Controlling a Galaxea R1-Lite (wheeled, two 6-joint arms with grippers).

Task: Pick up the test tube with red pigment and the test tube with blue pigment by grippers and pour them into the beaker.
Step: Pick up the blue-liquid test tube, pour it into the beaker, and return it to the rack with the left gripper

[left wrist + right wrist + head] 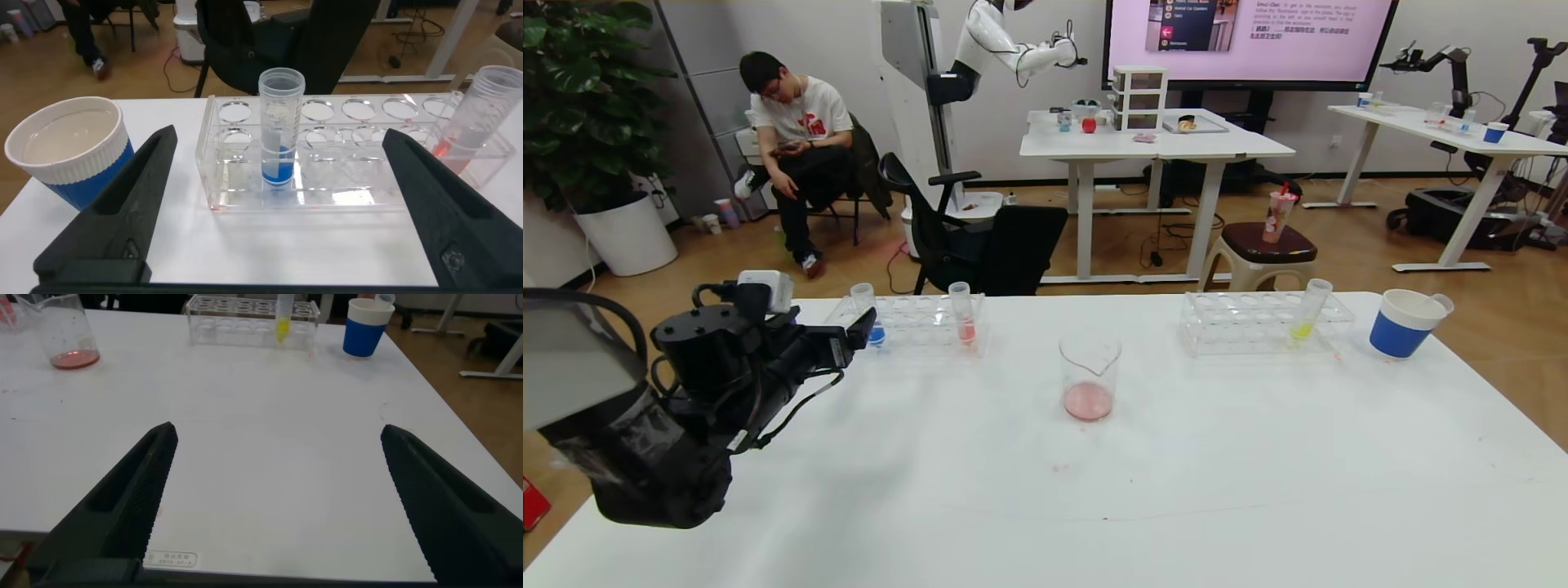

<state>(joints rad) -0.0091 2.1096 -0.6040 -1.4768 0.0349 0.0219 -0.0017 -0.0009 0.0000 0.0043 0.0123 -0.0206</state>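
both tubes, blue [279,131] and red [474,122], stand upright (mouths up) before the spread left gripper [278,212].

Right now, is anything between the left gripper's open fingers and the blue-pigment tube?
Only the front part of its rack. In the left wrist view the left gripper faces the test tube with blue pigment, which stands in its clear rack; only bare white table and the rack's front part lie between.
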